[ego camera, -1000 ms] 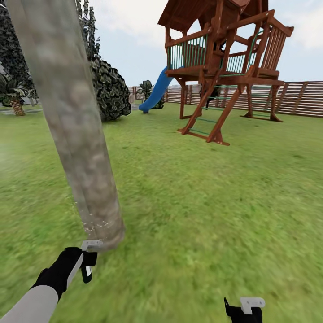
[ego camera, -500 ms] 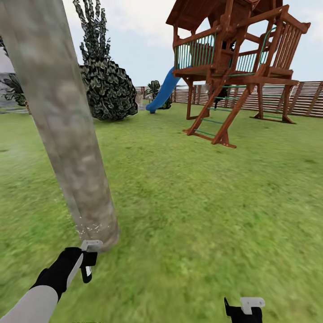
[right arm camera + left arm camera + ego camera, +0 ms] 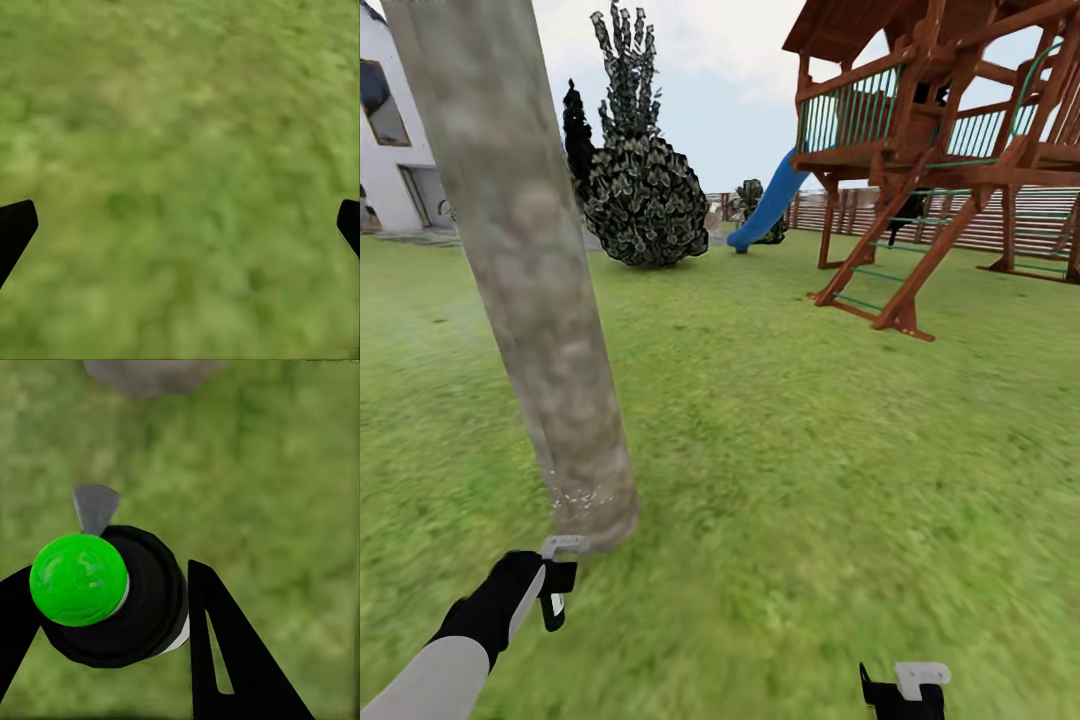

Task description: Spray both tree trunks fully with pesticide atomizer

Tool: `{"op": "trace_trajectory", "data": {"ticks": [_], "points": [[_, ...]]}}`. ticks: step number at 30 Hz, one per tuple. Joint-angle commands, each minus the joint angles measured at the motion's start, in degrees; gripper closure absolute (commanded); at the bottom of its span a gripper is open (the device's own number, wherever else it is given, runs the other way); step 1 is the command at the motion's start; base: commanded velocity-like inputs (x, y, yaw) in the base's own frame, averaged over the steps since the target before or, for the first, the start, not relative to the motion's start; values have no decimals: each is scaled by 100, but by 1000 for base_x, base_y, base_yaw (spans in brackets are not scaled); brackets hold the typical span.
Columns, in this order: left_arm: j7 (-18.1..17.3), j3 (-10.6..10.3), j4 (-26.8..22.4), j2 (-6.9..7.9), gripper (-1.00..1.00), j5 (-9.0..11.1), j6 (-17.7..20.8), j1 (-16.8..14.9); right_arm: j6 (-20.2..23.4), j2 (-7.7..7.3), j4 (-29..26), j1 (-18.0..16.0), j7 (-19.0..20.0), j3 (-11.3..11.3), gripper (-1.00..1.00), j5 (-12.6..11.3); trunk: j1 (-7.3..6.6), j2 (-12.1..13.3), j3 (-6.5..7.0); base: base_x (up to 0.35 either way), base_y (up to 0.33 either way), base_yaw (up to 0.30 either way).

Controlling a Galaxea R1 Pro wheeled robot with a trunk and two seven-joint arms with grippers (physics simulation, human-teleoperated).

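A thick grey-tan mottled tree trunk rises from the grass floor at the left, with pale speckles near its base. Just in front of that base, my left gripper is shut on the pesticide atomizer. In the left wrist view the atomizer shows a bright green ball on a black round body between the black fingers, its grey nozzle towards the trunk's foot. My right gripper hangs low at the right, open over bare grass.
A brown wooden playset with a blue slide stands at the back right before a slatted fence. A dark cone-shaped tree is behind the trunk. A white house stands at the far left.
The whole view has swung left, so playset, slide and dark tree slid right and the white house came in. Both arms hold the same pose.
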Motion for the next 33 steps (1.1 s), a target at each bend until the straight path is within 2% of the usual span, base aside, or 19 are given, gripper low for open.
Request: {"op": "trace_trajectory", "data": {"ticks": [1, 8, 13, 17, 33], "points": [[-1, 0, 0, 0, 100, -2, 0, 0, 0, -1, 0, 1, 0, 0, -100, 1, 0, 0, 0, 108, -269, 277], [-1, 0, 0, 0, 100, -2, 0, 0, 0, -1, 0, 1, 0, 0, -100, 2, 0, 0, 0, 114, -269, 277], [-1, 0, 0, 0, 100, -2, 0, 0, 0, -1, 0, 2, 0, 0, -100, -1, 0, 0, 0, 116, -269, 55], [-1, 0, -2, -5, 100, -2, 0, 0, 0, 1, 0, 2, 0, 0, -100, -2, 0, 0, 0, 102, -269, 235], [-1, 4, -36, -9, 100, 9, -8, 0, 0, -2, 0, 2, -3, 0, -100, 0, 0, 0, 0, -12, -236, 277]]}}
